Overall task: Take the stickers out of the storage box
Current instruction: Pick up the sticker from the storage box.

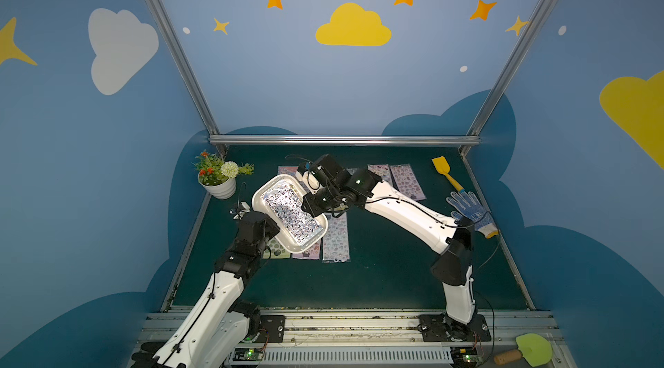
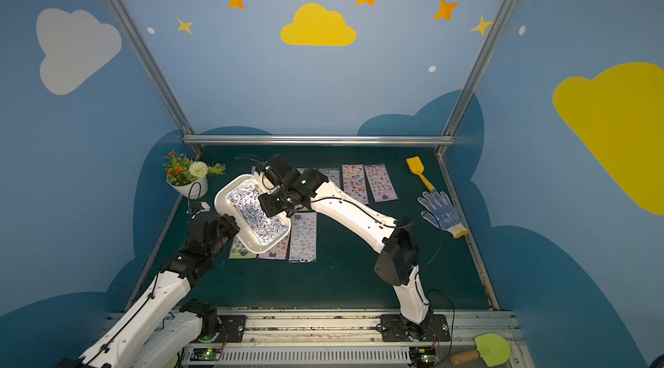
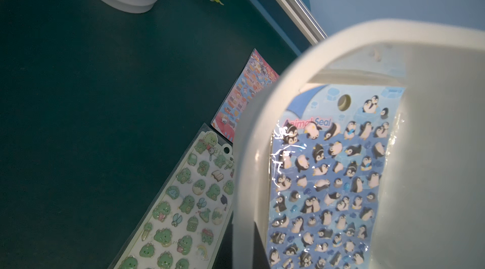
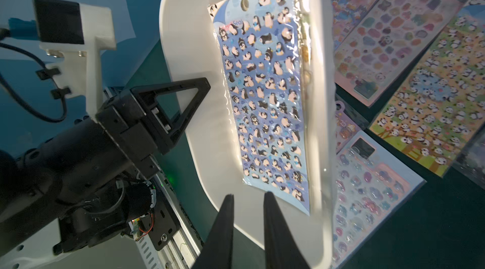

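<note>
Storage box [image 4: 178,44]: white, raised off the tabletop [image 1: 377,269] and tilted.
Contents: one blue penguin sheet [image 4: 262,102], lying flat on the box floor.
Left end effector [image 4: 204,87]: pressed together on the box's long rim.
Right end effector [image 4: 249,199]: fingers slightly spread with nothing between them, above the box by its other long rim, over the penguin sheet's edge.
Loose stickers [image 2: 303,237]: flat on the tabletop, some under the box, others beside it.
Flower pot [image 1: 219,188]: near the box, apart from it.
</note>
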